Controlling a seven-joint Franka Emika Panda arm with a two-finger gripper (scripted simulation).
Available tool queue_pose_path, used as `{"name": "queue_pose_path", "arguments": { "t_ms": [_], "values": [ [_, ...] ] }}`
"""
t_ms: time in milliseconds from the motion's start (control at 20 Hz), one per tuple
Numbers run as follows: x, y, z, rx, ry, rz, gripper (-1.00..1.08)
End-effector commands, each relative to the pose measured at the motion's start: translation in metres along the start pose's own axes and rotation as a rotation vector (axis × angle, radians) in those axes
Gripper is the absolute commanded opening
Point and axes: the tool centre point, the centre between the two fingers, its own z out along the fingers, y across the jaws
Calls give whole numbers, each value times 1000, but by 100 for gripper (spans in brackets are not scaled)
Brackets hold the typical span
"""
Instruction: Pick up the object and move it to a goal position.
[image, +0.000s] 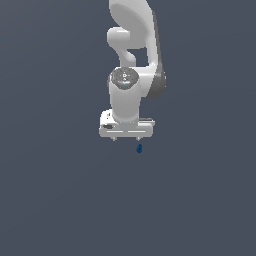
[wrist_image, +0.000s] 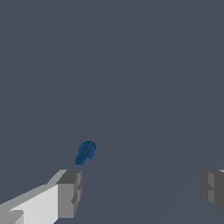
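Approach step, no grasp yet. Gripper (image: 125, 138) spread wide, nothing between the fingers (wrist_image: 70, 192). Object (image: 139, 148), tiny dark-blue lump, sitting on the flat grey floor (image: 50, 200) just beside and slightly below the finger tip on the exterior view's right, apart from it. In the wrist view object (wrist_image: 85, 152) near one finger pad, not centred in the gap, well away from the other pad. Next move probably: shift sideways to centre the lump between the pads, descend, then close. Small target, so alignment tight; off-centre closing likely to knock it away. No goal marker visible. Plenty of open floor all round, no edges or obstacles in sight
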Motion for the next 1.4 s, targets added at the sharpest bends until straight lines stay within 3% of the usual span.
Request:
{"name": "queue_pose_path", "arguments": {
  "t_ms": [0, 450, 650, 1000, 1350],
  "values": [
    [0, 0, 0, 0, 0, 0, 100],
    [5, 33, -1, -20, 18, 50, 100],
    [6, 36, -1, -21, 19, 55, 100],
    [3, 21, 8, -21, 19, 0, 100],
    [-11, -27, 37, -16, 21, -181, 100]
  ]
}}
